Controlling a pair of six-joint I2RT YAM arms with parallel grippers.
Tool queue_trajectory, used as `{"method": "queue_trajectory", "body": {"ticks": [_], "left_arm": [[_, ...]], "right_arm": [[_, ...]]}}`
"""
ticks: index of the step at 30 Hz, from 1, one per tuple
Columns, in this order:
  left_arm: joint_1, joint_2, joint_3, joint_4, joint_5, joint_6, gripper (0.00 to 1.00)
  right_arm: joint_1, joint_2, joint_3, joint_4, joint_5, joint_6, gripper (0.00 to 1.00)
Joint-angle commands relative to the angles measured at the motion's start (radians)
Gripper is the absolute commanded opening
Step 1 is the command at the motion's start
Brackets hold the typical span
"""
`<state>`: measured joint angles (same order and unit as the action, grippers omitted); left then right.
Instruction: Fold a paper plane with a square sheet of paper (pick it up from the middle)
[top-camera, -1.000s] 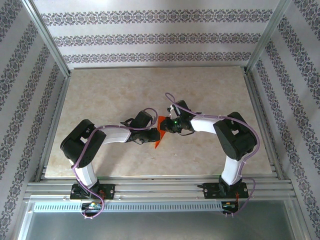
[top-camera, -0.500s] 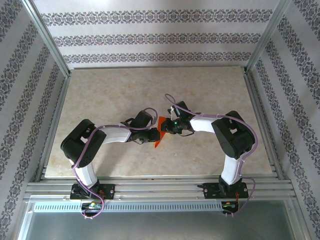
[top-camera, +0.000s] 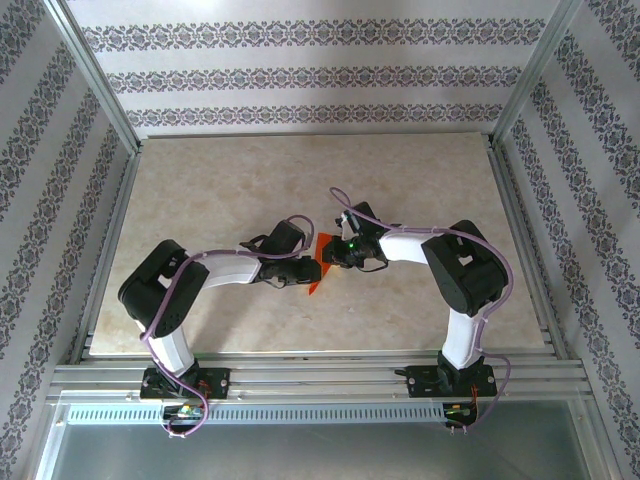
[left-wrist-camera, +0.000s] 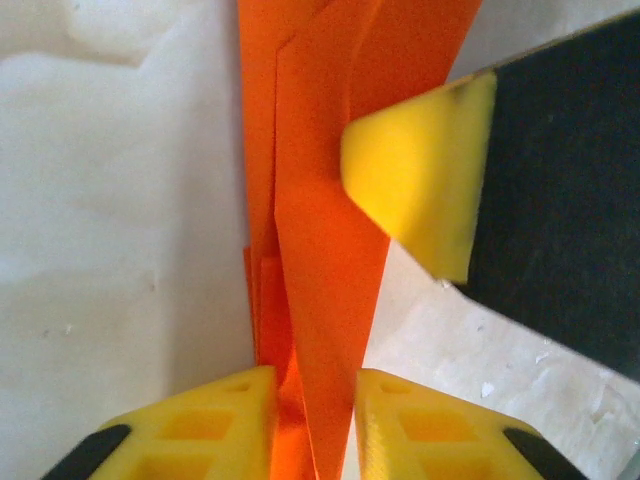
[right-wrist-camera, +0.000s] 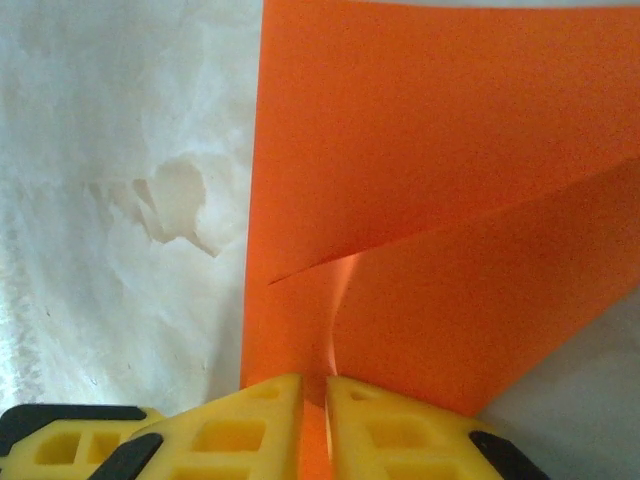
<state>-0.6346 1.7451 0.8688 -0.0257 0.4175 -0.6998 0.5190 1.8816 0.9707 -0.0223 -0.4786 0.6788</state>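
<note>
So, where the paper is: the orange paper (top-camera: 318, 262) is mid tabletop (top-camera: 200, 190), pinched between the two arms where they meet. It looks raised on edge rather than lying flat, though I can't be sure.
Left jaws: opening around the paper's near end, with several creased layers stacked between the yellow fingers (left-wrist-camera: 200, 430).
Right jaws: clamped tight on it, nearly touching with just the sheet between them. The right wrist view shows a flap crossing diagonally above the grip.
Right fingertip (left-wrist-camera: 415, 180): in the left wrist view it sits right up against the paper, just past the left grip.
Why only the right still holds it: my guess is it anchors the folded layers while the left lets go, so the crease doesn't spring open.
Progress: looks mid-fold to me, a narrow creased shape and no finished dart yet.
Risk: with thin paper and one tight grip and one opening gripper this close together, a small pull could tear it or skew the crease.
</note>
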Motion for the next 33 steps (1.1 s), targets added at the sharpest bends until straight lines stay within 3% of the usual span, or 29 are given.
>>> {"method": "queue_trajectory", "body": {"ticks": [1, 5, 12, 15, 23, 33], "left_arm": [[0.010, -0.066, 0.012, -0.110, -0.008, -0.026, 0.34], [0.031, -0.127, -0.018, -0.118, -0.018, -0.121, 0.36], [0.037, -0.134, -0.047, -0.024, 0.071, -0.274, 0.39], [0.041, -0.109, -0.031, -0.078, 0.029, -0.270, 0.36], [0.042, -0.054, -0.043, 0.006, 0.094, -0.303, 0.25], [0.041, -0.026, -0.041, -0.006, 0.109, -0.269, 0.13]], "right_arm": [[-0.009, 0.055, 0.002, -0.067, 0.055, -0.021, 0.18], [-0.007, 0.061, 0.002, -0.072, 0.063, -0.024, 0.18], [-0.007, 0.068, 0.000, -0.071, 0.064, -0.034, 0.18], [-0.007, 0.072, 0.002, -0.071, 0.062, -0.036, 0.18], [-0.006, 0.076, 0.008, -0.071, 0.056, -0.037, 0.18], [-0.006, 0.079, 0.009, -0.071, 0.057, -0.033, 0.18]]}}
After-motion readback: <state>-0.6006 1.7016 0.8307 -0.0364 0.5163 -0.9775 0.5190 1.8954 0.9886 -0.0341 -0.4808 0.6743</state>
